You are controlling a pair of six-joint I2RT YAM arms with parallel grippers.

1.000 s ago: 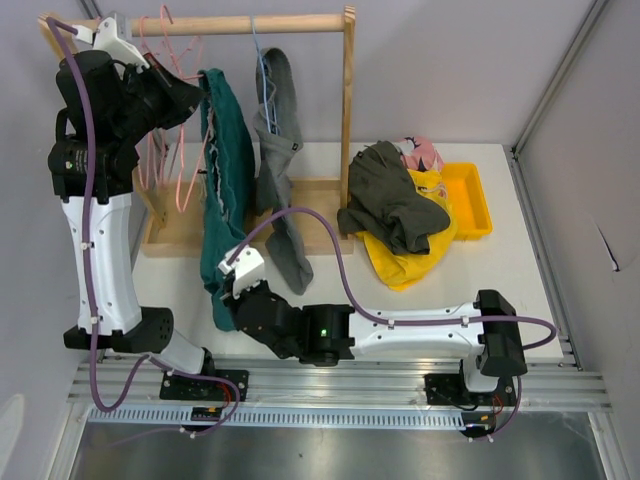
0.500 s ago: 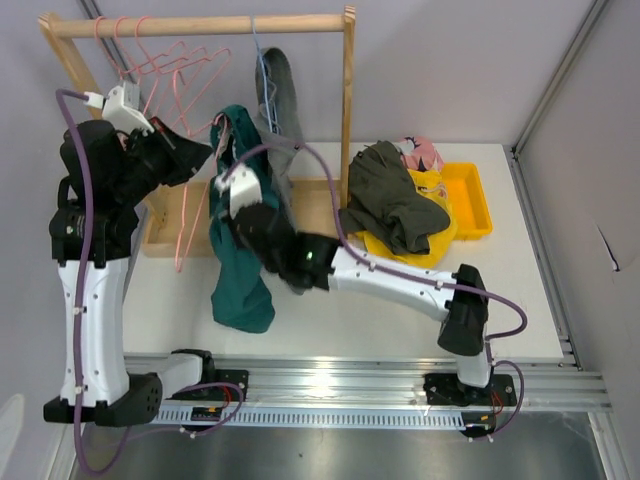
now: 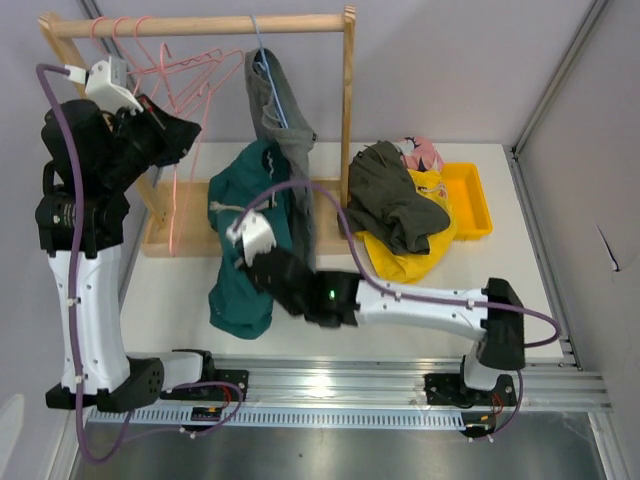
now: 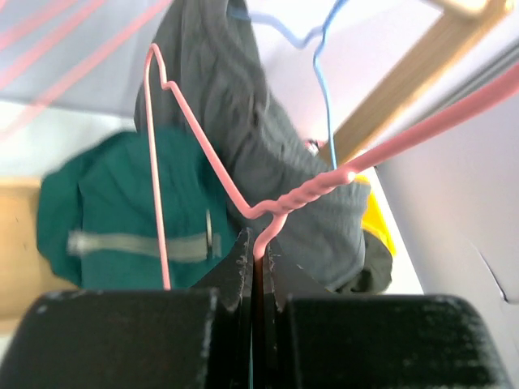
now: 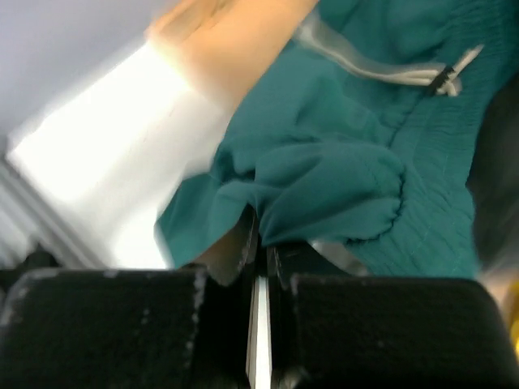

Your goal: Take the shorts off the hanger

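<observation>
Left arm is raised at the left end of the wooden rack (image 3: 200, 24). Left gripper (image 4: 258, 241) has its fingers pressed together on the wire of a bare pink hanger (image 4: 324, 182), gripped just below the twisted neck; the hanger's frame hangs in front of the rack's left part, with no cloth on it. More pink hangers (image 3: 150, 55) sit on the rail near its left end. The right arm reaches across the front of the table (image 3: 400, 320) toward the left. Right gripper (image 5: 258, 231) is clamped on a fold of the teal shorts (image 3: 240, 295), with no gap visible between the fingers. The teal shorts are off any hanger: held up off the table by the right gripper, hanging in front of the rack base (image 3: 160, 240), left of centre. Waistband and a pale drawstring face up. The grey shorts (image 3: 272, 105) hang from a blue hanger (image 4: 323, 89) at the middle of the rail; their lower end drops beside the teal shorts on their right, apparently touching them. Three shorts are piled at the right of the table, past the rack's right post: olive shorts (image 3: 385, 200) on top, yellow shorts (image 3: 405, 265) under them, and pink shorts (image 3: 425, 152) at the back. The pile overlaps the left rim of a yellow bin (image 3: 472, 195) near the right edge.
</observation>
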